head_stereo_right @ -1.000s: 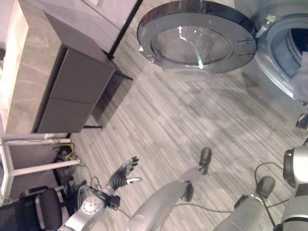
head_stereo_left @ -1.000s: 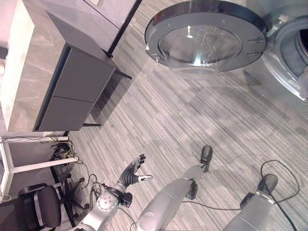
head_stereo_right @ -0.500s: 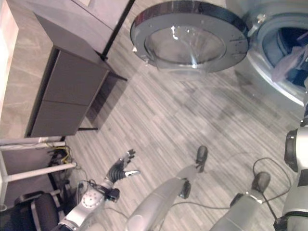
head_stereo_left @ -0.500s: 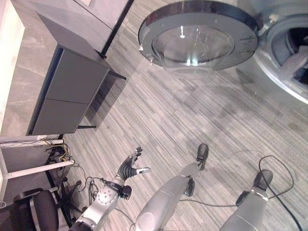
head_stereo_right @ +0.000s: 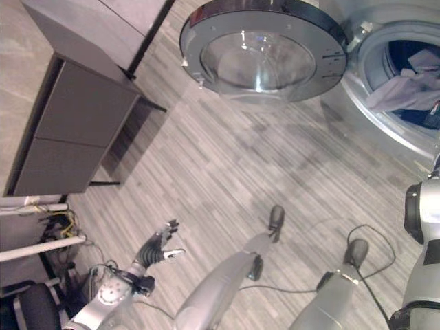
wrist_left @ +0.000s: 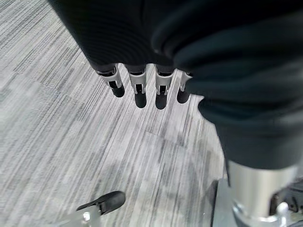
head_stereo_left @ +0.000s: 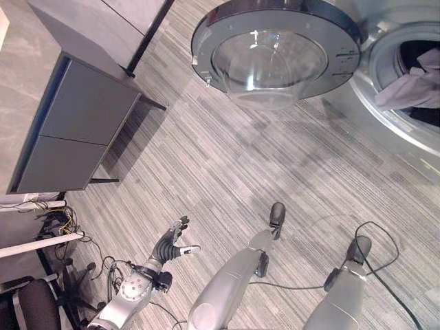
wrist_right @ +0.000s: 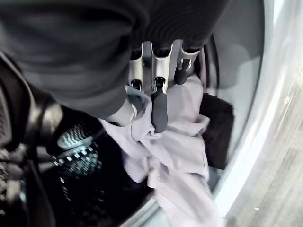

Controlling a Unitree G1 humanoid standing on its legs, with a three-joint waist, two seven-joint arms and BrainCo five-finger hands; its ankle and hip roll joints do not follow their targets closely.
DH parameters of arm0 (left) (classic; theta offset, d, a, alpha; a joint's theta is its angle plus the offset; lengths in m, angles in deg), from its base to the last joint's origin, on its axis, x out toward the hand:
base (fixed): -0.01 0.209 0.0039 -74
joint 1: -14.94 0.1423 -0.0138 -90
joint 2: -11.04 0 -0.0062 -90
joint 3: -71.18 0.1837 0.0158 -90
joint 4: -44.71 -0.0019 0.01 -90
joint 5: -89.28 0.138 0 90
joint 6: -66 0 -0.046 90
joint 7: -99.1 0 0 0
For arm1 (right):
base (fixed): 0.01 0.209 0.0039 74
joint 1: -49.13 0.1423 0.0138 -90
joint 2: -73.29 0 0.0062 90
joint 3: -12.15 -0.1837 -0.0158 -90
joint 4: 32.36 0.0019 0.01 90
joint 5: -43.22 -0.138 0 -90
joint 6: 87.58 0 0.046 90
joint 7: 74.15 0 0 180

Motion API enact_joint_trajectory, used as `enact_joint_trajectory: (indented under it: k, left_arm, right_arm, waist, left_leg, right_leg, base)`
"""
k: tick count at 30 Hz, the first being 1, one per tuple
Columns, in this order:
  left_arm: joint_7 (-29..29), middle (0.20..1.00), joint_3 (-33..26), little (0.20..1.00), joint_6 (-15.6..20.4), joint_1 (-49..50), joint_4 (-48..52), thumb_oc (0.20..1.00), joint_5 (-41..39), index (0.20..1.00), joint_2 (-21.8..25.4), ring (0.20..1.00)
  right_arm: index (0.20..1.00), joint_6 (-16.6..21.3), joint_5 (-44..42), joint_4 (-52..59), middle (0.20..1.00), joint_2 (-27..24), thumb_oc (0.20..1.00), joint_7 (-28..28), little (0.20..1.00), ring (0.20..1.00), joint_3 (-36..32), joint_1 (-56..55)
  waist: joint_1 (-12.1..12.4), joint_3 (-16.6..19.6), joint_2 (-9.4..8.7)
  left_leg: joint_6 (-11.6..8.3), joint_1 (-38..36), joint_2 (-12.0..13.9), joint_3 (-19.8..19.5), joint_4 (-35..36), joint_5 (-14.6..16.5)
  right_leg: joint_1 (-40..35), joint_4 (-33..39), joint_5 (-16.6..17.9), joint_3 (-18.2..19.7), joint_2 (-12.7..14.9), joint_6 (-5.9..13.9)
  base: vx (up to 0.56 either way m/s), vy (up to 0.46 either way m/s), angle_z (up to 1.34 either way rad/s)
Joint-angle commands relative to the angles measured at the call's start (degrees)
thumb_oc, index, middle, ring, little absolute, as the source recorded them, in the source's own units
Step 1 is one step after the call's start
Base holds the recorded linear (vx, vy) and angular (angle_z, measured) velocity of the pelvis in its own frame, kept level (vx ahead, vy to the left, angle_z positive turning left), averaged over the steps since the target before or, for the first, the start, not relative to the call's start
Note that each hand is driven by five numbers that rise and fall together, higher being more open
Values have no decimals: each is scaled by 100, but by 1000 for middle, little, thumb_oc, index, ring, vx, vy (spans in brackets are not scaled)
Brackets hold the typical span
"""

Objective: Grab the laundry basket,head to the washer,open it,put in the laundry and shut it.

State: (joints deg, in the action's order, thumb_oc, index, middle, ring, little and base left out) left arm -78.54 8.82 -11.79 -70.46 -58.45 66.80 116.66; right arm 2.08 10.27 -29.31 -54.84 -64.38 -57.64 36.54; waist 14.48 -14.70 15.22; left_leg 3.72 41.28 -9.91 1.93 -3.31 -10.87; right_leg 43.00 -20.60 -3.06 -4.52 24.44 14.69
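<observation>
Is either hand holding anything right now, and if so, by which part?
The right hand pinches the pale garment by a bunched upper fold, at the washer's opening. The left hand is open over the floor, holding nothing.

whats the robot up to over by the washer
The robot is loading laundry. The round glass-fronted washer door hangs wide open, and a pale lilac cloth drapes over the lip of the silver drum opening. In the right wrist view, the right hand has its fingers curled into that cloth at the drum mouth. The left hand hangs open over the grey striped floor, holding nothing.
</observation>
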Motion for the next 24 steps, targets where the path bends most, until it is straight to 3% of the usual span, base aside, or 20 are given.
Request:
enact_joint_trajectory:
  k: [1,5,7,8,11,15,21,24]
  left_arm:
    - [-144,1000,-238,1000,142,-17,25,1000,-124,1000,59,1000]
    - [-249,1000,-251,1000,118,-85,-101,1000,-92,1000,31,1000]
    - [-272,1000,-266,1000,93,-155,-230,1000,-34,1000,-60,1000]
    - [-274,1000,-263,1000,92,-152,-235,1000,-32,1000,-54,1000]
    - [-334,1000,-304,1000,97,-171,-377,1000,6,1000,-146,1000]
    - [-361,1000,-340,1000,94,-166,-522,1000,29,1000,-231,1000]
    - [-420,1000,-531,1000,54,-140,-763,1000,74,1000,-427,1000]
    - [-439,1000,-616,1000,62,-53,-798,1000,73,1000,-452,1000]
  right_arm:
    - [1000,394,-385,484,1000,-622,1000,-270,1000,1000,366,39]
    - [1000,607,-1042,996,1000,-356,1000,-748,1000,1000,98,-269]
    - [1000,800,-1891,1465,1000,-47,1000,-1051,1000,1000,-363,-635]
    - [1000,800,-1893,1482,1000,-44,1000,-1046,1000,1000,-381,-665]
    - [1000,920,-2424,1705,1000,420,1000,-1275,1000,1000,-855,-1073]
    - [1000,934,-2469,1854,1000,794,1000,-1427,1000,1000,-1068,-1545]
    - [1000,868,-2645,2544,1000,2048,1000,-1787,1000,1000,-1476,-3032]
    - [1000,912,-2731,2906,1000,2354,1000,-1854,1000,1000,-1638,-3585]
  waist:
    - [28,-212,93]
    - [53,-192,90]
    - [42,-237,129]
    - [53,-203,87]
    - [29,-230,94]
    - [-3,-255,28]
    - [-314,-402,-189]
    - [-428,-454,-265]
  left_leg:
    - [-836,473,534,-115,-584,874]
    - [-840,518,530,-56,-614,881]
    - [-794,571,546,12,-687,795]
    - [-837,514,543,-20,-681,924]
    - [-780,583,592,73,-838,881]
    - [-770,561,627,75,-947,943]
    - [-720,425,786,101,-1173,1015]
    - [-725,328,843,84,-1190,1026]
  right_leg:
    - [-1498,1940,732,-188,335,31]
    - [-1515,2079,877,-182,351,31]
    - [-1479,2086,1001,-204,341,31]
    - [-1535,2101,902,-186,343,31]
    - [-1496,2114,1044,-198,341,31]
    - [-1597,2176,1064,-225,328,31]
    - [-1666,1948,946,-136,261,21]
    - [-1706,1875,889,-122,231,1]
  base:
    - [-13,16,-24]
    - [-42,35,-16]
    - [-55,31,-6]
    - [-14,6,-4]
    - [-46,21,-6]
    - [-14,-2,-2]
    - [-45,-16,-2]
    - [-36,-35,-17]
